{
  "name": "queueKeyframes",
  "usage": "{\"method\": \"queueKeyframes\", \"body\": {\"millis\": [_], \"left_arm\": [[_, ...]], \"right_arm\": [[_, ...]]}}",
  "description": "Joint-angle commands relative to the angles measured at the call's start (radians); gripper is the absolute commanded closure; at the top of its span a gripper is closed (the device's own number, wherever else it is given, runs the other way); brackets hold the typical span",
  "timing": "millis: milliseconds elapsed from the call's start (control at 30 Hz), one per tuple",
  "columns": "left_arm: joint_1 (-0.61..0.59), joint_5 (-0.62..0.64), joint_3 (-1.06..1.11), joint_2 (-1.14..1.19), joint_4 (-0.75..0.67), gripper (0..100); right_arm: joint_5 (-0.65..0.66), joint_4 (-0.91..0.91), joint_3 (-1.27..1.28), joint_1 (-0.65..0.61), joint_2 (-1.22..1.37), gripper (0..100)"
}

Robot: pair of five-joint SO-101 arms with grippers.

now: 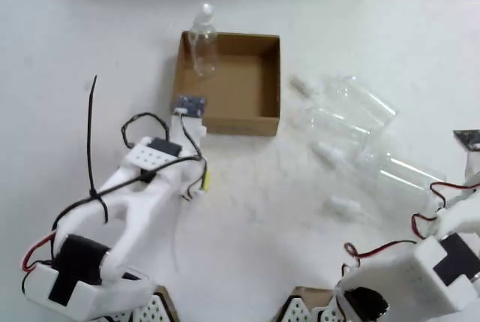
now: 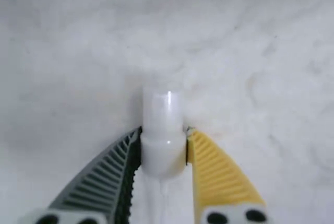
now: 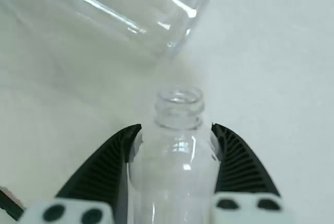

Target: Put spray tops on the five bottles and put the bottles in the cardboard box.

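White table carries the cardboard box at upper centre of the high view. One capped bottle stands in the box's upper-left corner, and loose bottles lie to its right. The right gripper clamps an open-necked bottle. The left gripper, below the box's lower-left corner, pinches a spray top.
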Motion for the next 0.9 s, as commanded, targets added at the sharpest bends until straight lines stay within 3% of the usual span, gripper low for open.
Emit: {"method": "queueKeyframes", "body": {"millis": [0,300,533,867], "left_arm": [[-0.016,-0.049,-0.003,-0.038,-0.029,98],[-0.016,-0.077,-0.002,-0.038,-0.034,98],[-0.028,-0.077,0.014,-0.044,-0.046,98],[-0.071,-0.077,0.014,-0.044,-0.043,98]], "right_arm": [[-0.103,0.068,-0.012,-0.048,-0.145,91.8],[-0.402,0.159,-0.005,-0.199,-0.432,91.7],[-0.671,0.197,0.031,-0.398,-0.553,91.5],[-0.825,0.191,0.203,-0.75,-0.742,91.7]]}}
